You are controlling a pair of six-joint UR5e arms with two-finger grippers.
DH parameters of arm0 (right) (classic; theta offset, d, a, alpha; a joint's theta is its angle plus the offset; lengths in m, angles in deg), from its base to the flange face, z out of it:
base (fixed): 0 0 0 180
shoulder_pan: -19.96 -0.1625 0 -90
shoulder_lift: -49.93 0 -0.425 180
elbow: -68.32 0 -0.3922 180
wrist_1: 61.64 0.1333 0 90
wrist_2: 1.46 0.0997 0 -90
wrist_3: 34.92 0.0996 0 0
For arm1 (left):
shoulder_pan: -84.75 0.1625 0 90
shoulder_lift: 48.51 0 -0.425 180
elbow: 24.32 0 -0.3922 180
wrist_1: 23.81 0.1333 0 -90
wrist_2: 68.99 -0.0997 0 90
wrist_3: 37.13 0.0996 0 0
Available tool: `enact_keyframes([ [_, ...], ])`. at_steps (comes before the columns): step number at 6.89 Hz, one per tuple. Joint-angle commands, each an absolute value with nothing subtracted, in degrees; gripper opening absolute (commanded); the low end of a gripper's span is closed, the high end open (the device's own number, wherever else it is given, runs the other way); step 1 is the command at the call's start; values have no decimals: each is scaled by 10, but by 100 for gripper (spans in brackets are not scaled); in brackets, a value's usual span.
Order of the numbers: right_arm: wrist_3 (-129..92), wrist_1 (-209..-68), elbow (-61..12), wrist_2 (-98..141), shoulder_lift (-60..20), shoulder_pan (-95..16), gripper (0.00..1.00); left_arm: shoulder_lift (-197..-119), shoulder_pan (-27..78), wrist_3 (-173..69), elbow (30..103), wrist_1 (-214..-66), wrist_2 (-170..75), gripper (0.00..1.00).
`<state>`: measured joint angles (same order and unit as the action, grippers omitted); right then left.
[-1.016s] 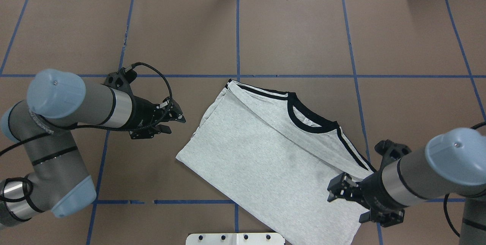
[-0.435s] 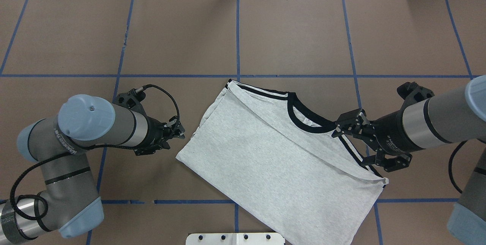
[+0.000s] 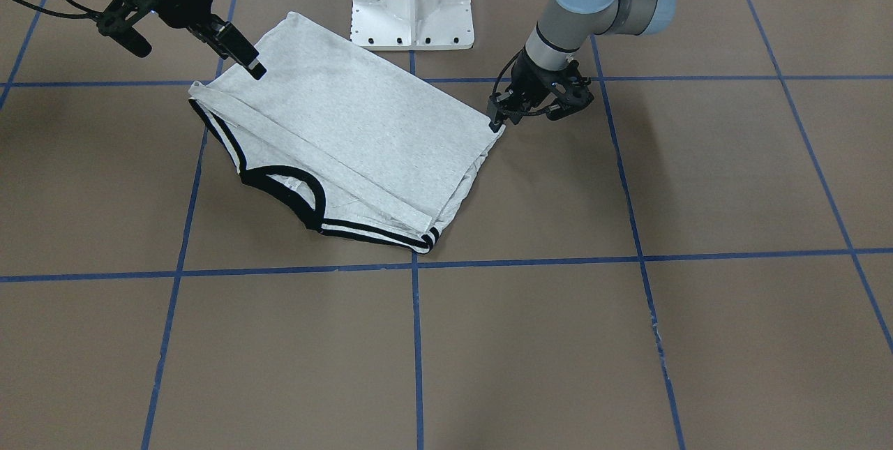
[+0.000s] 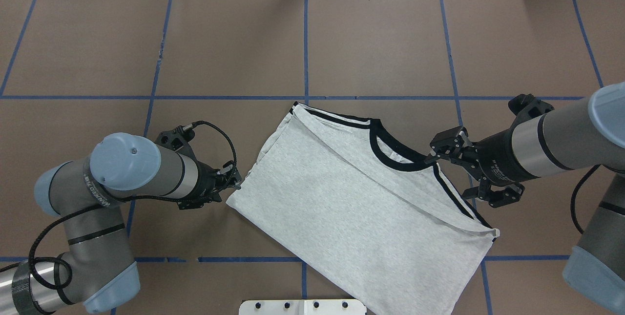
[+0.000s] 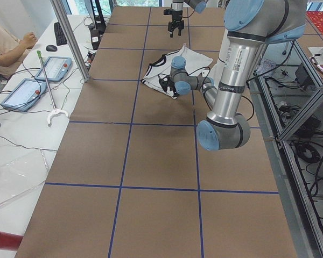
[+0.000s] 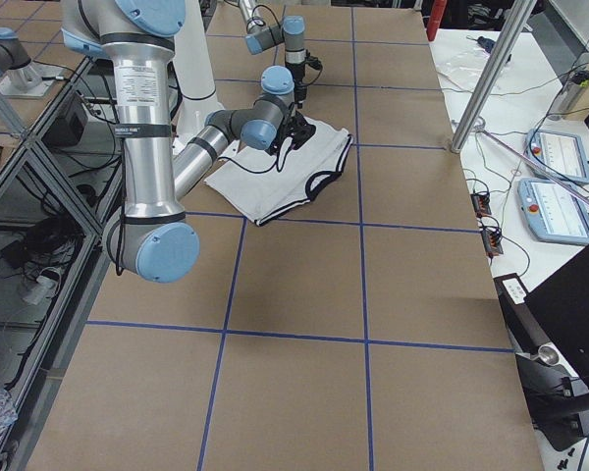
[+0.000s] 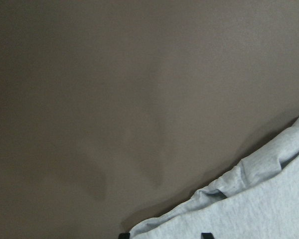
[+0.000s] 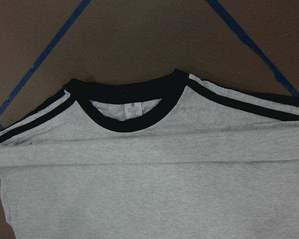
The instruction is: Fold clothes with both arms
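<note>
The shirt (image 4: pixel 351 198) is soft, light and limp, so I'd pinch edges. My left hand (image 4: pixel 236 184) is apart, straddling its corner. My right hand (image 4: pixel 433 151) hovers apart beside the collar (image 4: pixel 390 156).

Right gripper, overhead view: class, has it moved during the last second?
Yes. The right gripper has travelled away from the near blue tape line, where it hung over the T-shirt's lower side, forward to the black collar.

Saw shirt (image 4: pixel 361 207) corner cut off at overhead's lower edge, hem at right wrist view's; caught only two dark fingertips (image 7: pixel 205 235) of left gripper (image 4: pixel 236 183) in left wrist view; could not judge right gripper (image 4: pixel 432 155) jaws, too dark and small
</note>
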<state>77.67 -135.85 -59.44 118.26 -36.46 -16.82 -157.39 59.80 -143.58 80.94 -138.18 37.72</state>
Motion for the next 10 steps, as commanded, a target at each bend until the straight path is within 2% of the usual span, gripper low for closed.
enact_keyframes([
  [1,777,-1358,-589,1182,-363,-169,100,-1591,601,-1433,784,-1384,377,56],
  [10,778,-1358,-575,1182,-351,-168,100,-1584,603,-1487,781,-1380,370,56],
])
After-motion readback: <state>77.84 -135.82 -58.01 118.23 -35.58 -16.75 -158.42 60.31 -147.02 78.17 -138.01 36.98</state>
